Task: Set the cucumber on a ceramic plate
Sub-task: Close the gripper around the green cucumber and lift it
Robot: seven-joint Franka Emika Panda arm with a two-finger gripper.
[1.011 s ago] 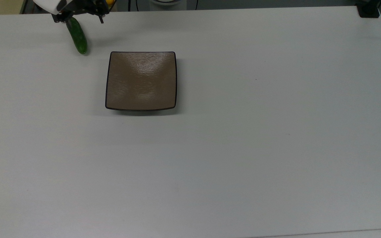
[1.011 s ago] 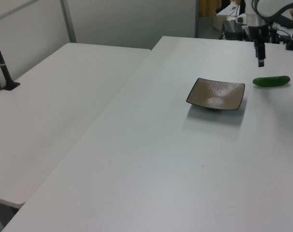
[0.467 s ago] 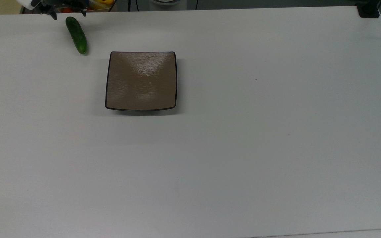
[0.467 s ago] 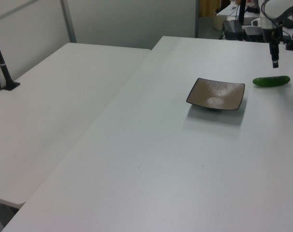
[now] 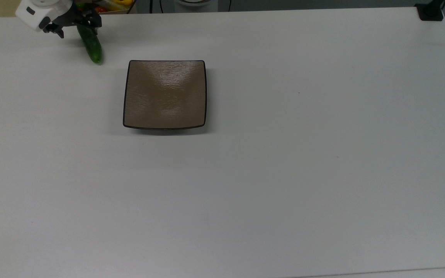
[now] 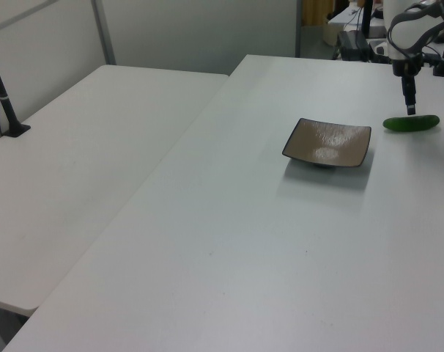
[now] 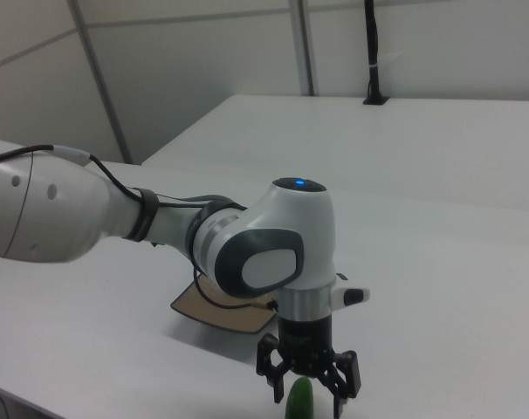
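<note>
Hand: the hand (image 7: 308,384) hangs spread wide over the cucumber (image 7: 300,401), gripping nothing.
Cucumber: lies on the tabletop (image 5: 284,173); right view shows its end between the fingers.
Plate: the plate (image 5: 165,94) sits bare, apart from the hand in the top view.

A broad matte white table (image 5: 284,173) carries the scene. In the left view, a second white table (image 6: 83,161) adjoins it on the left view's left, bearing a black clamped post (image 6: 4,95) near pale partition walls (image 6: 200,33) with grey metal uprights (image 6: 103,33).
</note>
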